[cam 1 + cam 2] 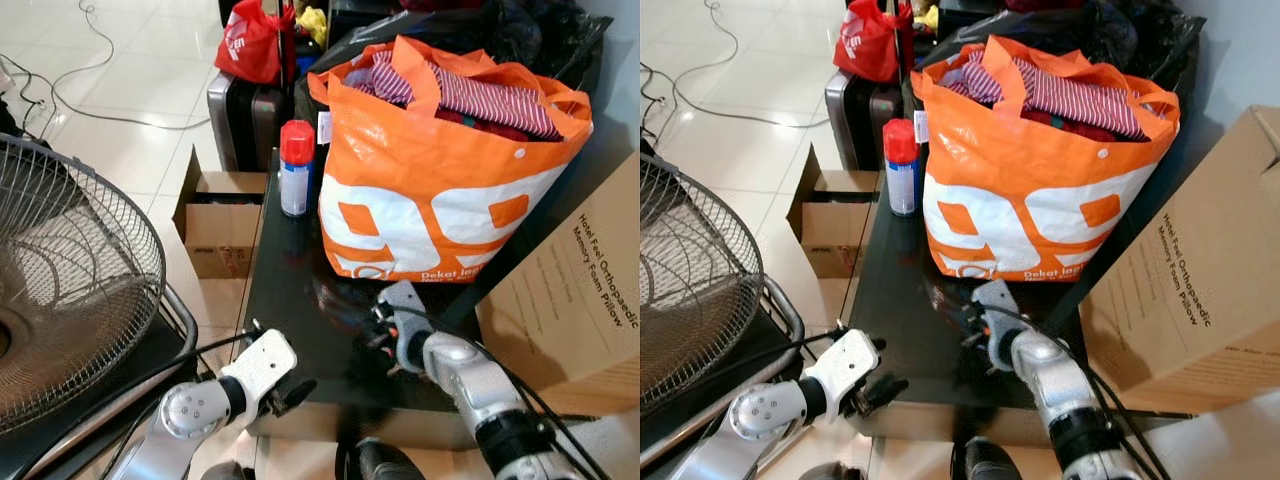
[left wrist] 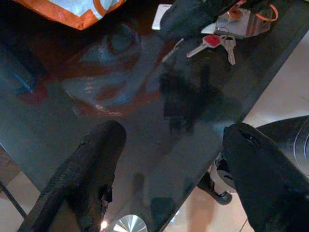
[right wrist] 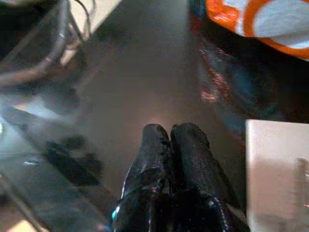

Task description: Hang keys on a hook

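R fingers pressed together just beside keys; L fingers wide, nearer table edge.

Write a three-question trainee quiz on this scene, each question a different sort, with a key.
1. True or false: the left tool has its black fingers spread apart above the dark glossy tabletop.
2. Multiple choice: the small bunch of silver keys with a red-capped key lies
A. inside the large orange and white shopping bag
B. on the tabletop
C. on the floor
3. Fill in: the blue spray can with a red cap stands on the robot's ___ side of the bag.

Key
1. True.
2. B.
3. Left.

The right tool has its fingers pressed together.
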Available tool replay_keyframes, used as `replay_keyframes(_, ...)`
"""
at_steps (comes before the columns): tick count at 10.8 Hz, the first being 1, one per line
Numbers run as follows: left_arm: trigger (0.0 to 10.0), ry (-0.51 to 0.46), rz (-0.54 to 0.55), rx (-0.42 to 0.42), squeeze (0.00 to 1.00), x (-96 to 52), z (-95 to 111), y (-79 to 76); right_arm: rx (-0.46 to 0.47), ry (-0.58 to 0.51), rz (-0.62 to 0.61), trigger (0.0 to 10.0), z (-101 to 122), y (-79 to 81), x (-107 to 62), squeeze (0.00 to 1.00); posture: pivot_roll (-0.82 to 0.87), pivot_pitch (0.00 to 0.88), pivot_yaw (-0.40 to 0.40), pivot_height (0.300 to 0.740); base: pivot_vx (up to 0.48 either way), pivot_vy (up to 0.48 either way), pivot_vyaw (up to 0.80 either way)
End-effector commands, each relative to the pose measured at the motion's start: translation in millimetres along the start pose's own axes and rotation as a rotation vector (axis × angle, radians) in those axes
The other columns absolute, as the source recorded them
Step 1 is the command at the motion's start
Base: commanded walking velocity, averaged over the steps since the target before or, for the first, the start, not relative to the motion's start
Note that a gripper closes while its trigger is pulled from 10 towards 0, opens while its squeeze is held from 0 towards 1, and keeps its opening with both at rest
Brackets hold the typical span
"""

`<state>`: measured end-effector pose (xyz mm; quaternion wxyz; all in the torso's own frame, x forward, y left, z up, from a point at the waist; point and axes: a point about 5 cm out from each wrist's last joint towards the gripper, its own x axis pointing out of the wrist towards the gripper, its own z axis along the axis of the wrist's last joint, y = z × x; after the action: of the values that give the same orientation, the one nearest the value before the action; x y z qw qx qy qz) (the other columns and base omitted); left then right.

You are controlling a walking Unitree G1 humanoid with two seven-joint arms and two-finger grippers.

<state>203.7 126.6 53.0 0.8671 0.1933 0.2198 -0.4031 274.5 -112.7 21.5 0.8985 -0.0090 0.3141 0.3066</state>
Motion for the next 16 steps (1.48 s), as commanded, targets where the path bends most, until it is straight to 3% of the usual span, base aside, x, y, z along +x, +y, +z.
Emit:
replay_keyframes(1,10.0,0.007,-0.008,0.004,0.0,1.6,-2.2,-2.7,0.043,-0.004,0.01,0.0,-1.9,2.5,-1.0,0.0,0.01,0.094,-0.087,0.74,0.0,0.0,0.0)
replay_keyframes(2,10.0,0.006,-0.008,0.005,0.0,1.2,-2.5,-2.7,0.116,-0.02,0.016,3.0,-2.9,7.3,0.9,0.0,0.01,0.093,-0.088,0.74,0.0,0.0,0.0)
replay_keyframes(3,10.0,0.006,-0.008,0.005,0.0,1.0,-2.8,-2.7,0.129,-0.016,0.027,7.9,-5.1,11.6,1.7,0.0,0.01,0.093,-0.088,0.74,0.0,0.0,0.0)
replay_keyframes(4,10.0,0.007,-0.008,0.004,0.0,0.3,-3.4,-2.5,0.146,-0.021,0.046,10.0,-7.2,17.4,2.0,0.0,0.01,0.092,-0.089,0.74,0.0,0.0,0.0)
replay_keyframes(6,10.0,0.006,-0.007,0.005,0.0,-0.9,-4.1,-2.0,0.263,-0.13,0.077,10.0,6.2,21.2,0.0,0.0,0.01,0.095,-0.087,0.74,0.0,0.0,0.0)
replay_keyframes(9,10.0,0.003,-0.008,0.005,0.0,-1.8,-4.2,-1.5,0.389,-0.183,0.091,10.0,14.8,19.9,-1.3,0.0,0.01,0.103,-0.085,0.74,0.0,0.0,0.0)
replay_keyframes(12,10.0,0.004,-0.01,0.004,0.0,-2.5,-4.4,-1.3,0.29,-0.132,0.08,10.0,9.1,23.2,-0.2,0.0,0.01,0.109,-0.085,0.74,0.0,0.0,0.0)
replay_keyframes(13,10.0,0.004,-0.01,0.005,0.0,-2.6,-4.2,-1.3,0.288,-0.132,0.08,10.0,11.1,23.8,1.2,1.0,0.01,0.11,-0.084,0.74,0.0,0.0,0.0)
replay_keyframes(16,10.0,0.005,-0.009,0.006,0.0,-2.1,-3.8,-1.2,0.293,-0.151,0.092,10.0,15.9,24.8,2.7,1.0,0.02,0.113,-0.085,0.74,0.0,0.0,0.0)
